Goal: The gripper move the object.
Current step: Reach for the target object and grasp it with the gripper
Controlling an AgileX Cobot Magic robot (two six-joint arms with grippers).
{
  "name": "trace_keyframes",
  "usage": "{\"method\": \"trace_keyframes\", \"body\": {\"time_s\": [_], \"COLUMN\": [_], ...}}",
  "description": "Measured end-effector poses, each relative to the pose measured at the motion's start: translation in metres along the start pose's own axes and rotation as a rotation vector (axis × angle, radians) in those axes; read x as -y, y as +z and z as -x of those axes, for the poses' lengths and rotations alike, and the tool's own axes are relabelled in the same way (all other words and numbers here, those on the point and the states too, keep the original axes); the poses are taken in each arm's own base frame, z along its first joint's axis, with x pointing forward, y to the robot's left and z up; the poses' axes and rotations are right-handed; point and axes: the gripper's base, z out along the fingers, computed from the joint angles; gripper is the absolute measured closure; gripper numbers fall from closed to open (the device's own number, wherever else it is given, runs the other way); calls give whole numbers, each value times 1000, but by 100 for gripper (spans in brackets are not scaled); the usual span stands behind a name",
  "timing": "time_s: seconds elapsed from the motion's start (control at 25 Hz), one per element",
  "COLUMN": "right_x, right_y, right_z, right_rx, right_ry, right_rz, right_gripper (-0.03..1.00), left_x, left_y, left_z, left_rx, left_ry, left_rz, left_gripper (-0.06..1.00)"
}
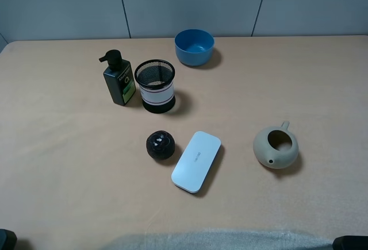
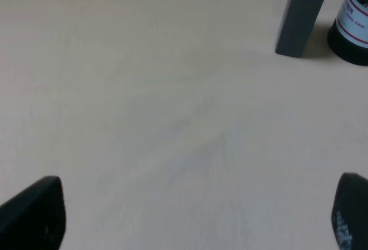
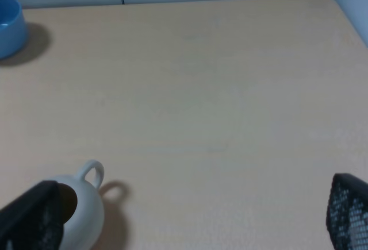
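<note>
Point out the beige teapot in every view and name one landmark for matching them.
Exterior high: teapot on the table's right side, toward the front.
Left wrist: not in view.
Right wrist: teapot partly behind one fingertip of the right gripper.
Landmark: the blue bowl, seen in the exterior high and right wrist views only.

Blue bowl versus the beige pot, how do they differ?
The blue bowl is wide open on top; the beige pot narrows to a small round hole. The bowl has plain sides; the pot has a spout and loop handle. The bowl sits farther back than the pot. Both stand upright.
</note>
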Motion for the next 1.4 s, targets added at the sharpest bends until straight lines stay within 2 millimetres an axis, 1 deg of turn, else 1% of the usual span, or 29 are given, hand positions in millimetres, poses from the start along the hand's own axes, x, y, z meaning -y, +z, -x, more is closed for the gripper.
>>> {"method": "trace_keyframes", "body": {"time_s": [1.2, 1.32, 1.4], "right_x": [1, 0, -1], "right_y": [1, 7, 12], "right_z": [1, 8, 18], "right_rx": [-7, -48, -74], "right_ry": [-12, -15, -15], "right_rz": [-12, -13, -8], "right_gripper": [27, 27, 27], "left_x": [0, 0, 0], "left_y": [0, 0, 0], "left_z": [0, 0, 0], "left_rx": [0, 0, 0], "left_ry": [0, 0, 0], "left_rz": [0, 0, 0], "left_gripper": [1, 1, 1]}}
